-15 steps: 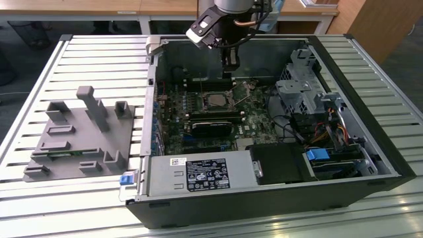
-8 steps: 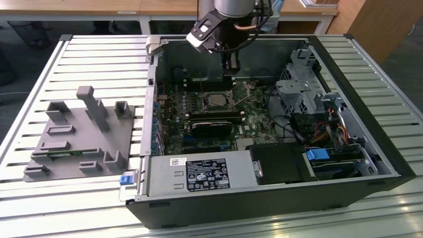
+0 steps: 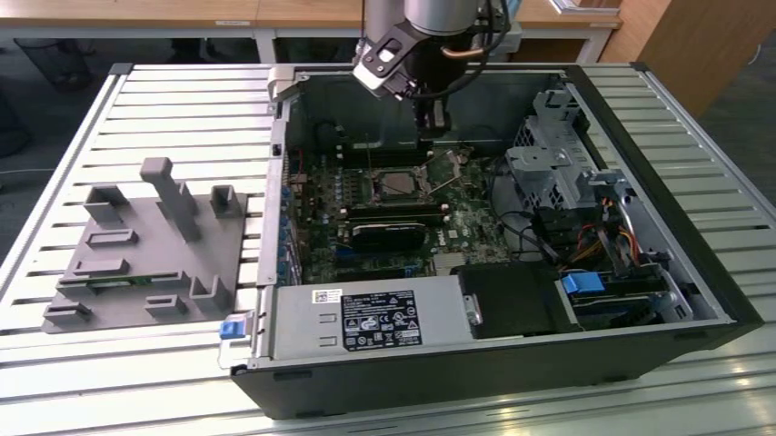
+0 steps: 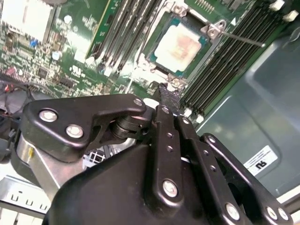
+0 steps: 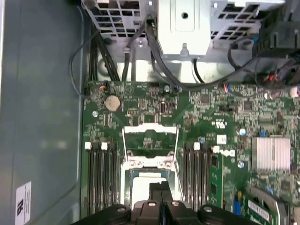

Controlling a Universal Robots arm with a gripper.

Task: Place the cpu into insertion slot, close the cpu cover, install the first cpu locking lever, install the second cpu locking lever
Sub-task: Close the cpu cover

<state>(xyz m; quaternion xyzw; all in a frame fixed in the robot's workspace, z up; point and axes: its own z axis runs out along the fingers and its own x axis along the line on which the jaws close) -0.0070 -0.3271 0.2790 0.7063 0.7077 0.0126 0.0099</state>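
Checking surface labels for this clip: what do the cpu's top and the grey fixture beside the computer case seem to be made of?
The cpu top looks like dull metal, going by its pale silver-tan colour and soft sheen without mirror glare. The grey fixture looks like matte plastic, possibly printed, since it is uniformly grey and blocky with no glint.

Your claw hangs above a worktop of pale metal slats, which run across on both sides of it and nearer the camera than it. Beyond the claw you have a row of light wooden desks on white legs. Beyond it, off to the exterior view's left, a black mesh bin stands under one desk on the dark grey floor. Beyond it, to the exterior view's right, stands a tall brown wooden panel. The light is soft and even, with a dull sheen on the slats
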